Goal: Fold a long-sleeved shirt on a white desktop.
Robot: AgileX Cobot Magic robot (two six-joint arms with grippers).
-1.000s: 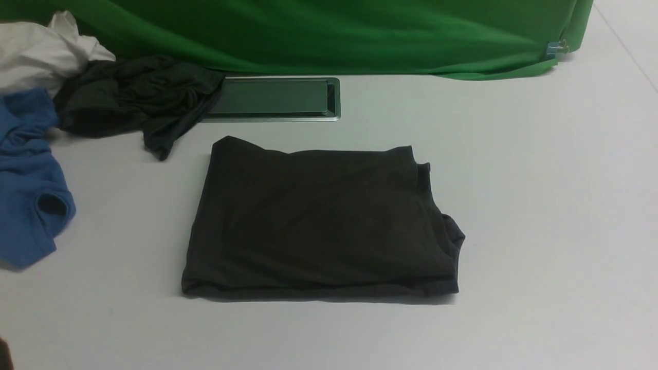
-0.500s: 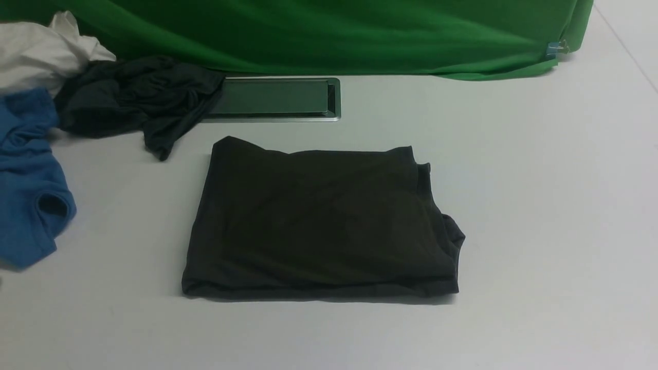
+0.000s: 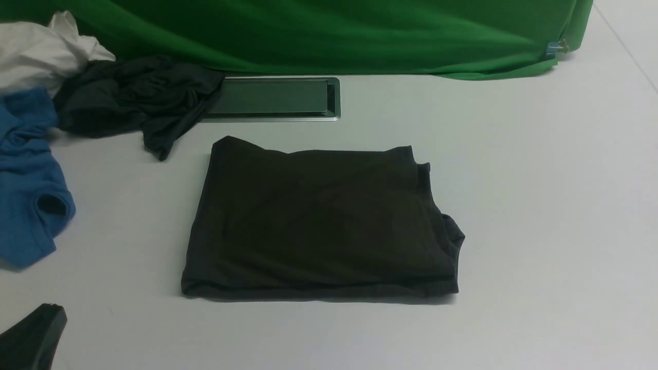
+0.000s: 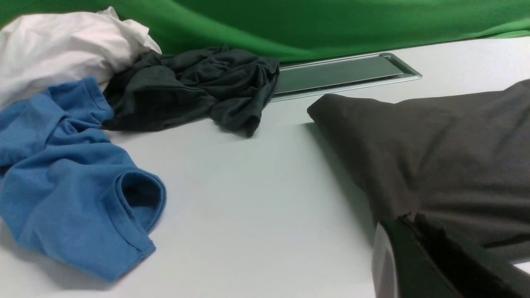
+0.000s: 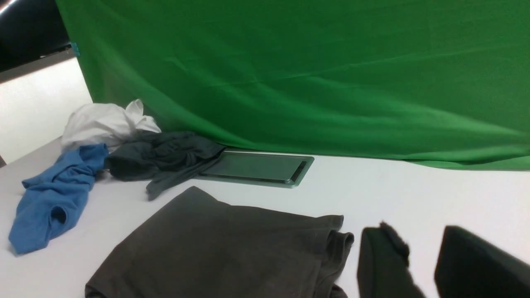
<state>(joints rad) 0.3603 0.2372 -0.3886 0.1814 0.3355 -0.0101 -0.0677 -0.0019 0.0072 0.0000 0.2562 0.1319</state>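
The long-sleeved shirt [image 3: 318, 226] lies folded into a blackish-olive rectangle in the middle of the white desktop [image 3: 540, 180]; its layered edges bunch at the right side. My left gripper [image 3: 49, 311] shows at the front left corner, apart from the shirt. In the left wrist view the left gripper [image 4: 408, 217] is shut with nothing in it, just short of the shirt [image 4: 447, 153]. The right gripper [image 5: 418, 234] shows only in the right wrist view. It is open and empty over bare desktop, beside the shirt's [image 5: 223, 248] bunched edge.
A silver-framed grey cable hatch [image 3: 275, 97] sits behind the shirt. At the back left lie a crumpled dark teal-grey garment [image 3: 128, 97], a blue shirt [image 3: 28, 195] and a white cloth [image 3: 41, 51]. A green backdrop [image 3: 334, 31] closes the far edge.
The left gripper has come into the front view at the lower left corner. The folded shirt has not moved.
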